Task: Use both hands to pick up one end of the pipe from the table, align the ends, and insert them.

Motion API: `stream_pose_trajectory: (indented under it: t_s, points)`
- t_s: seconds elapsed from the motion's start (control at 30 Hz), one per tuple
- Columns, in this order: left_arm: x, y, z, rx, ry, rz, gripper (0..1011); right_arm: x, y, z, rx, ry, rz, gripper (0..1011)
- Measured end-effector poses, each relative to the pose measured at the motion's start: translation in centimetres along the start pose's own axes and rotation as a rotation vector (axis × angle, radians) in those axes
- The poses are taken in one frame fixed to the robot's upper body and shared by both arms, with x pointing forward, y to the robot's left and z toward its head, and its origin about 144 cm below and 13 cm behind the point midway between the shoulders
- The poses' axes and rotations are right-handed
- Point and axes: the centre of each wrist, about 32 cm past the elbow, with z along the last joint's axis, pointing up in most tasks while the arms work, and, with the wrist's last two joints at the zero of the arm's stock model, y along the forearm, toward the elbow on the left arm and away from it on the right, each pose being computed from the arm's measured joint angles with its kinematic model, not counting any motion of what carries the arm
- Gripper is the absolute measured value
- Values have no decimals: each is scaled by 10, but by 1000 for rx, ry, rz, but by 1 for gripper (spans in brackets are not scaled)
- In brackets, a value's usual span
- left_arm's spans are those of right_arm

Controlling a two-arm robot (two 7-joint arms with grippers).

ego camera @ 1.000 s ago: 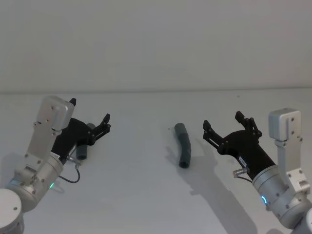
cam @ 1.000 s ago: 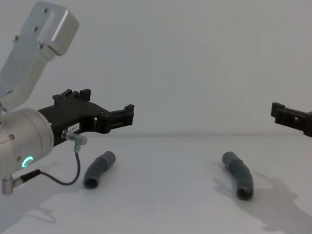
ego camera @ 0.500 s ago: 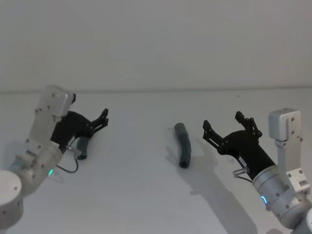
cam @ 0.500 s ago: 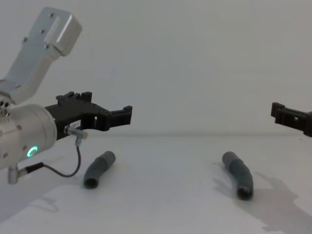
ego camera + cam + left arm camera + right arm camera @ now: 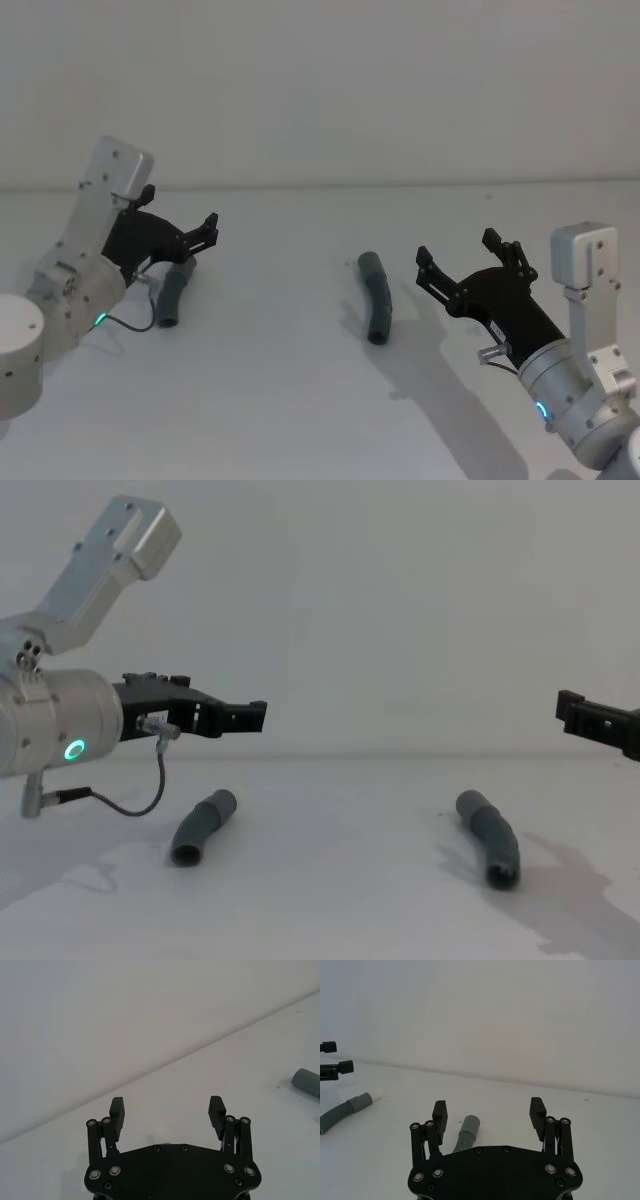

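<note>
Two dark grey pipe pieces lie apart on the white table (image 5: 290,400). The left piece (image 5: 171,297) (image 5: 203,825) lies below and just behind the fingertips of my left gripper (image 5: 207,231) (image 5: 256,716) (image 5: 166,1107), which hovers open and holds nothing. Its grey tip (image 5: 376,1094) shows in the right wrist view. The right piece (image 5: 377,298) (image 5: 490,838) (image 5: 465,1132) lies just to the left of my right gripper (image 5: 457,250) (image 5: 489,1108) (image 5: 575,712), which is also open and raised above the table. A grey cuff (image 5: 306,1081) shows in the left wrist view.
A plain pale wall stands behind the table's far edge. A thin black cable (image 5: 135,805) loops down from the left wrist near the left piece. Bare table (image 5: 270,300) lies between the two pieces.
My left arm has swung back and to the left, turning its gripper more level and uncovering the left piece. The right arm and both pieces have not moved.
</note>
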Motion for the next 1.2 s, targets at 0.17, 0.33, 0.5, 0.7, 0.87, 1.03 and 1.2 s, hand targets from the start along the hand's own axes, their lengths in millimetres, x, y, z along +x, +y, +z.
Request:
stream_pose_trajectory:
  t_s: [0.17,0.33,0.5,0.7,0.87,1.03,1.2]
  points:
    - [-1,-1,9,35,10,-14,1002,0,0,0,0,0,0,1000]
    - [-4,0,19,56,8,-41,1002,0,0,0,0,0,0,1000]
    - [-7,1,27,85,-1,-52,1002,0,0,0,0,0,0,1000]
    - [-14,2,38,142,-24,-30,1002,0,0,0,0,0,0,1000]
    - [-21,2,49,194,-35,-6,1002,0,0,0,0,0,0,1000]
    - [-27,3,57,235,-35,17,1002,0,0,0,0,0,0,1000]
    - [-31,3,60,262,-21,40,1002,0,0,0,0,0,0,1000]
